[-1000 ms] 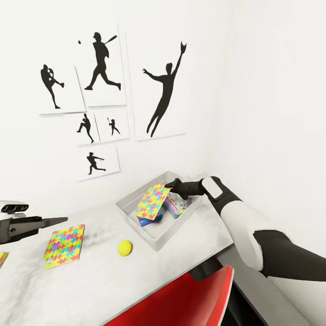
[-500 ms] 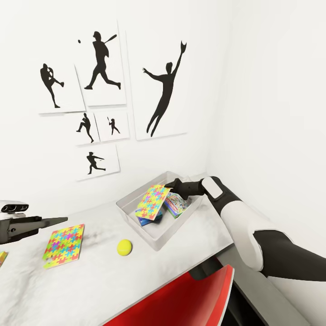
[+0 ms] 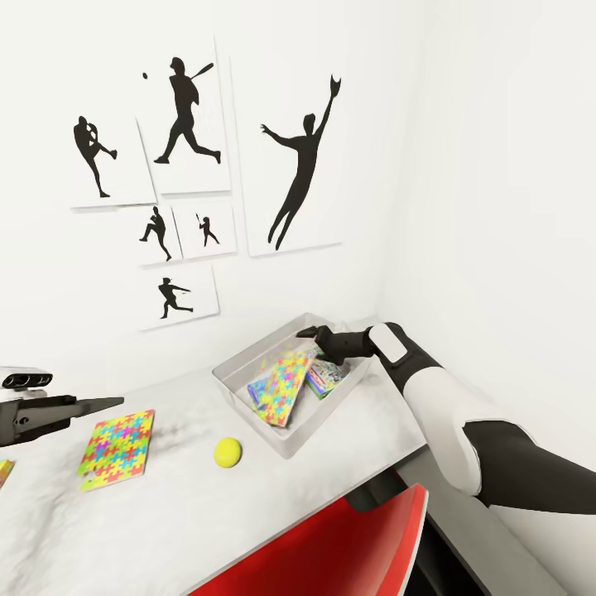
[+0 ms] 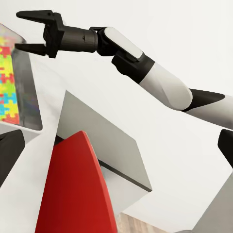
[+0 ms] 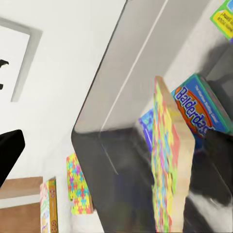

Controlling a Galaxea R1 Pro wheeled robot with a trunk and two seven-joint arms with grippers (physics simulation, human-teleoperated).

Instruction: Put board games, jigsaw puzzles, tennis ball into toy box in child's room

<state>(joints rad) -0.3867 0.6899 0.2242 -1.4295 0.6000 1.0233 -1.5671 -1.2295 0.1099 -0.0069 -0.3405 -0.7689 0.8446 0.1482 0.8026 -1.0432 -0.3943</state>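
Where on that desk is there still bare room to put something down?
Bare desk top lies in front of the tennis ball and the flat jigsaw puzzle, toward the red chair. A smaller patch lies between the ball and that puzzle. The toy box is crowded: a second puzzle and game boxes are in it.

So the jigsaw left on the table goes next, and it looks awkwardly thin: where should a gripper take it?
Probably by an edge. The jigsaw lies flat on the table, so little stands up to pinch. The left gripper hovers beside its far edge; come in low from there.
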